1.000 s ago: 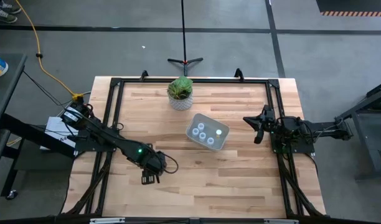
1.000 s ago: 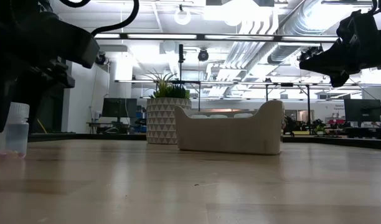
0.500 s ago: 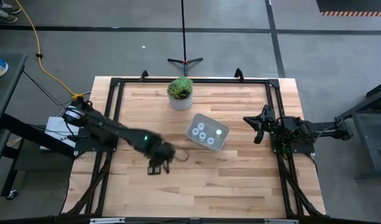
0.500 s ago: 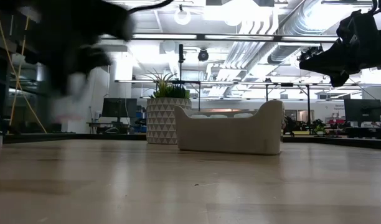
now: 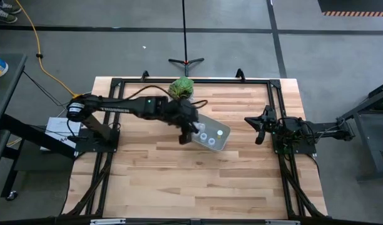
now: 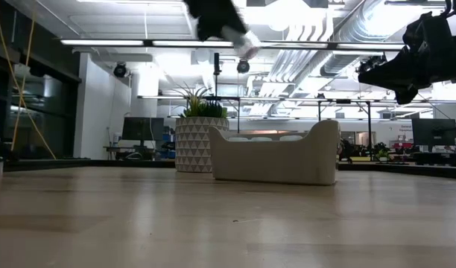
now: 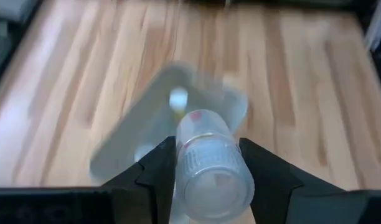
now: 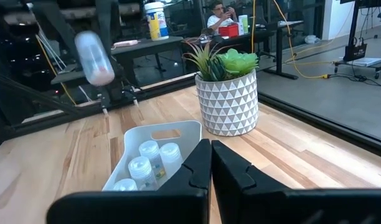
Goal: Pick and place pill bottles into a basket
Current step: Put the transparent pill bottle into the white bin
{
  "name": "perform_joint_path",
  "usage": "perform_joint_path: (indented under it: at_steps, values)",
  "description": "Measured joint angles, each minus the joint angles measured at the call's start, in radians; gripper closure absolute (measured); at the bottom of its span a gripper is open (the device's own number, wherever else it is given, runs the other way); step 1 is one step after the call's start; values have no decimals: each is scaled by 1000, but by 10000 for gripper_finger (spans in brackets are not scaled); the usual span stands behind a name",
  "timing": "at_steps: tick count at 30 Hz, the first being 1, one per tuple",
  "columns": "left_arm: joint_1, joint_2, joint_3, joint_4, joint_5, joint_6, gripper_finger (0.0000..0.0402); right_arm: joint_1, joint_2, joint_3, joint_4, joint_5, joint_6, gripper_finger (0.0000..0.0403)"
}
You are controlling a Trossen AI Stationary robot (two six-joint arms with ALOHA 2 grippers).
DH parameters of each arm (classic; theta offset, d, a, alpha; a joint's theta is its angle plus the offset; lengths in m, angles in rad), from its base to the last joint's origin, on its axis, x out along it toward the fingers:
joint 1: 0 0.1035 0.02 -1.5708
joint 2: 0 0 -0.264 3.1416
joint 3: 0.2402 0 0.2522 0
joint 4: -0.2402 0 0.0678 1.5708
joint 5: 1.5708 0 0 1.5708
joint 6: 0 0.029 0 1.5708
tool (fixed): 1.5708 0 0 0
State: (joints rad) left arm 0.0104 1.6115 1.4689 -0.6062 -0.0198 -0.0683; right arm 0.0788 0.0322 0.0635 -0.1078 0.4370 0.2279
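My left gripper (image 5: 188,130) is shut on a small whitish pill bottle (image 7: 209,168) high in the air, over the left end of the pale translucent basket (image 5: 224,140). The low view shows the gripper (image 6: 226,26) and the bottle (image 6: 247,45) well above the basket (image 6: 276,156). Several bottles (image 8: 150,162) stand inside the basket. My right gripper (image 5: 259,129) is shut and empty at the table's right side, clear of the basket. My left gripper pinches the bottle's side wall (image 7: 178,165) between its two fingers, one on each side. The fingers slant down from the table's left. The bottle is lifted clear and tilted, and its free end (image 8: 98,73) sticks out below the fingers.
A white patterned pot with a green plant (image 5: 181,89) stands just beyond the basket, at the table's far edge. A black frame (image 5: 116,87) runs around the wooden table top. Bare wood lies toward the near edge.
My left gripper has lifted the bottle off the table near the front left. It has carried the bottle up and toward the far right, to above the basket's left end. The bottle has gone from upright on the table to tilted in the air.
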Motion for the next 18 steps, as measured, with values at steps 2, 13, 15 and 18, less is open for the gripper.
perform_joint_path:
  at_steps: [2, 13, 15, 18]
  values:
    - [6, 24, 28, 41, 5, 34, 201, 0, 0, 0, 0, 1, 0, 399]
    - [56, 243, 184, 18, 10, 164, 218, 0, 1, 0, 0, 11, 0, 399]
    - [71, 277, 192, 27, 10, 170, 211, 0, 0, 0, 0, 10, -1, 401]
    - [86, 316, 190, 11, 10, 175, 209, 0, 0, 0, 0, 10, 1, 400]
